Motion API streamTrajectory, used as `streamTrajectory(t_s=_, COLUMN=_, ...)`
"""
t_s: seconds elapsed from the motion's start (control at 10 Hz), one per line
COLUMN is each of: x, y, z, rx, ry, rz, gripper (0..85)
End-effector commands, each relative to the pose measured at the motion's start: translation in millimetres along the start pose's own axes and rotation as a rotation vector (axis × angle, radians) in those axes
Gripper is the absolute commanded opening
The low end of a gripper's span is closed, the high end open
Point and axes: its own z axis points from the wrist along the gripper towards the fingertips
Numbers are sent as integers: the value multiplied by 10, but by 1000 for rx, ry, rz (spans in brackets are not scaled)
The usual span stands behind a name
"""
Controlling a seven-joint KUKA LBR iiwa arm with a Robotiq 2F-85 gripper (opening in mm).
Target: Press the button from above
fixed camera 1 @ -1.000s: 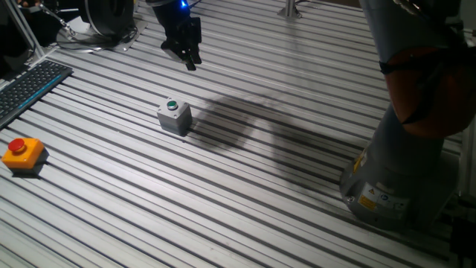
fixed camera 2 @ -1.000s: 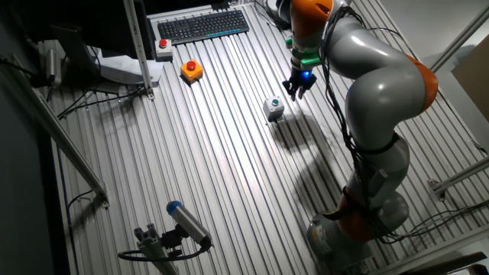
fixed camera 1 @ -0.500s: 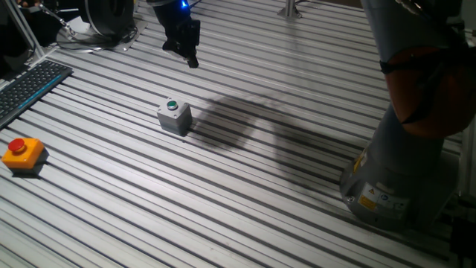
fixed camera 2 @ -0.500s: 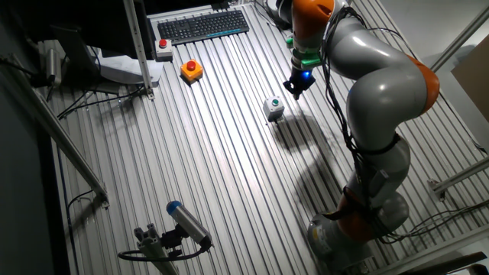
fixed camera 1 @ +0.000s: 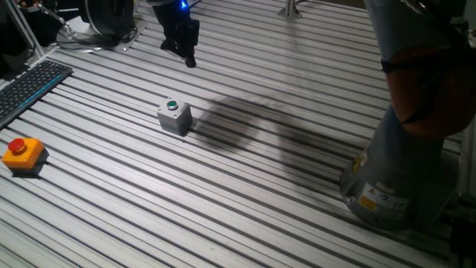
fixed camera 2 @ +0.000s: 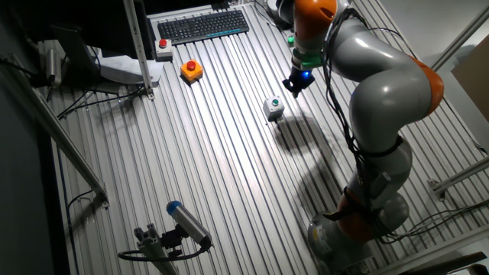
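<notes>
A small grey box with a green button [fixed camera 1: 173,106] on top stands on the slatted table; it also shows in the other fixed view [fixed camera 2: 273,103]. My gripper [fixed camera 1: 190,61] hangs in the air above and beyond the box, offset from it, its black fingers pointing down. In the other fixed view the gripper [fixed camera 2: 296,91] is to the right of the box and higher. The fingertips look like one dark tip; no gap shows between them.
An orange box with a red button [fixed camera 1: 22,152] sits at the left, also in the other fixed view [fixed camera 2: 191,70]. A keyboard [fixed camera 1: 30,85] lies at the far left edge. The arm's grey base [fixed camera 1: 398,179] stands at the right. A blue-tipped tool [fixed camera 2: 183,221] shows near the front of the other fixed view.
The gripper has closed. The box has not moved.
</notes>
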Motion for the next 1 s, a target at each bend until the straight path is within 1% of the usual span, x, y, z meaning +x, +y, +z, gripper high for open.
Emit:
streamTrajectory(t_s=0.0, x=-18, y=-23, z=23, rx=3, ry=-7, rz=9, gripper=0)
streamTrajectory(t_s=0.1, x=-24, y=-24, z=93, rx=4, ry=-13, rz=24, gripper=0)
streamTrajectory(t_s=0.2, x=-2, y=-20, z=156, rx=-6, ry=-13, rz=39, gripper=0)
streamTrajectory(t_s=0.3, x=1, y=-2, z=158, rx=-12, ry=-5, rz=45, gripper=0)
streamTrajectory(t_s=0.4, x=-12, y=-26, z=135, rx=25, ry=3, rz=14, gripper=0)
streamTrajectory(t_s=0.5, x=-18, y=-46, z=136, rx=3, ry=-1, rz=21, gripper=0)
streamTrajectory(t_s=0.6, x=-8, y=-32, z=164, rx=-2, ry=-1, rz=19, gripper=0)
streamTrajectory(t_s=0.7, x=5, y=10, z=175, rx=6, ry=-3, rz=18, gripper=0)
streamTrajectory(t_s=0.8, x=8, y=10, z=170, rx=5, ry=-1, rz=10, gripper=0)
streamTrajectory(t_s=0.9, x=6, y=17, z=133, rx=-40, ry=18, rz=16, gripper=0)
